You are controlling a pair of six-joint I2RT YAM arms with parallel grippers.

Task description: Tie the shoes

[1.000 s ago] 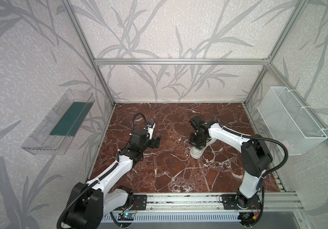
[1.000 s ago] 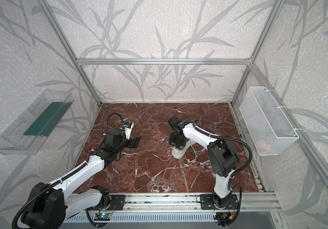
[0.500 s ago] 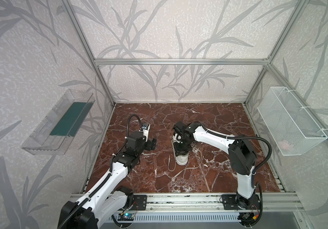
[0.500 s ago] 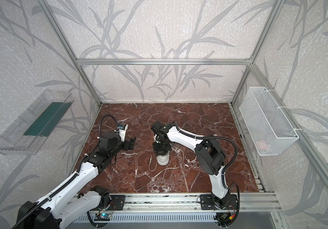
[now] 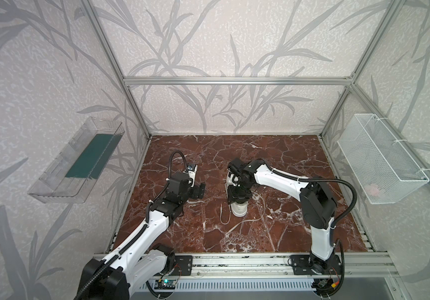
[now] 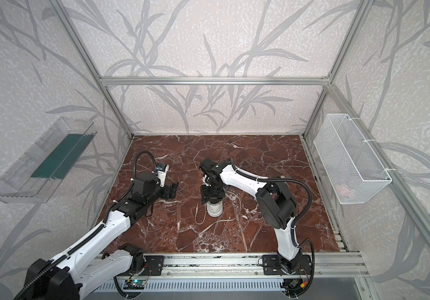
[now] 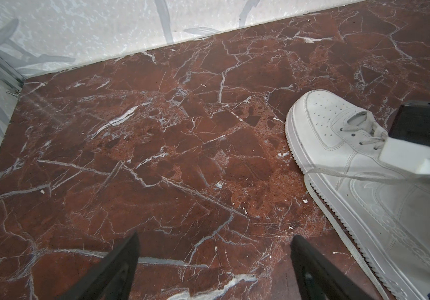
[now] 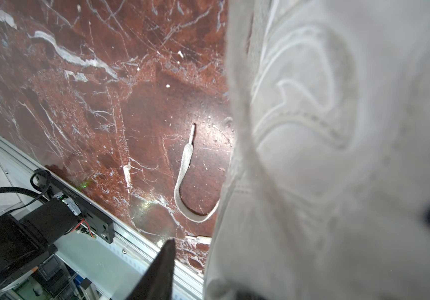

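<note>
Sneaker (image 5: 238,209) dragged leftward under right claw (image 5: 237,198), grip unclear; left claw (image 7: 216,235) stays wide open, empty.

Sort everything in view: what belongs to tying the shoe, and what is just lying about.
For the job:
- white sneaker
- its laces, untied on the floor
- left gripper, open, apart from the sneaker
- right gripper, right at the sneaker

Just there:
- clear bin on the left wall, something green inside
- wire basket on the right wall, something pink inside
</note>
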